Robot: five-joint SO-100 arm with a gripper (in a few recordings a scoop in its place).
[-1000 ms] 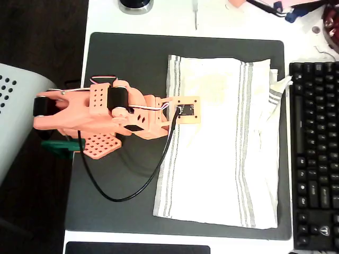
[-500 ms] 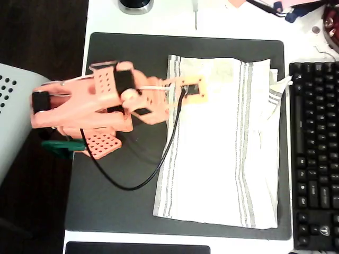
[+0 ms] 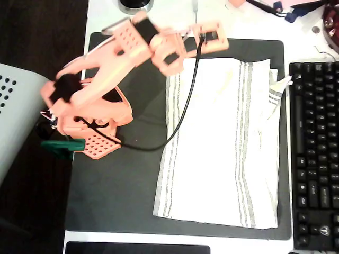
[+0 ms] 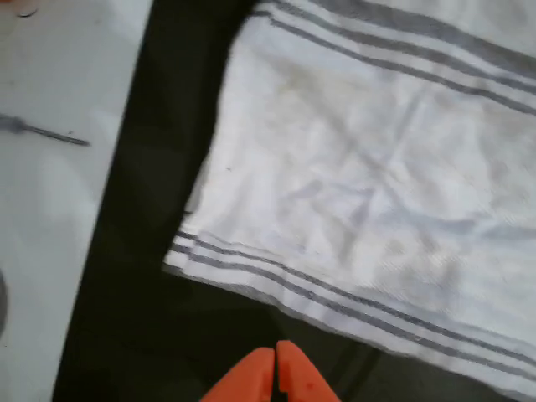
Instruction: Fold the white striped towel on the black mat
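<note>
Pincer point(image 4: 275, 374) tips are pressed together with nothing between them, two orange points meeting at the bottom of the wrist view, over bare mat point(image 4: 151, 251) just off the towel's striped edge. From overhead the orange arm point(image 3: 95, 90) reaches from its base at the left up toward the top edge of the mat point(image 3: 116, 185), and the pincer end point(image 3: 209, 39) sits near the towel's top left corner, at the mat's upper border. A black cable point(image 3: 183, 106) loops from the arm's head down across the towel's left stripes and back to the base.

Towel point(image 3: 222, 143) lies spread flat on the right half of the mat, long side running top to bottom, grey stripe groups along its left and right edges. Its right side looks doubled up, with a bit of cloth bunched at the top right corner beside the keyboard point(image 3: 315, 153). In the wrist view the towel point(image 4: 377, 184) has soft creases in the middle and what looks like some faint yellowish staining.

No readable writing anywhere; keyboard legends are too small to make out. No containers I can make out either: a dark round thing point(image 3: 135, 4) at the top edge is cut off, and I can't tell what it is. A thin metal stick point(image 4: 46, 132) lies on the white bench point(image 4: 50, 209) beside the mat.
</note>
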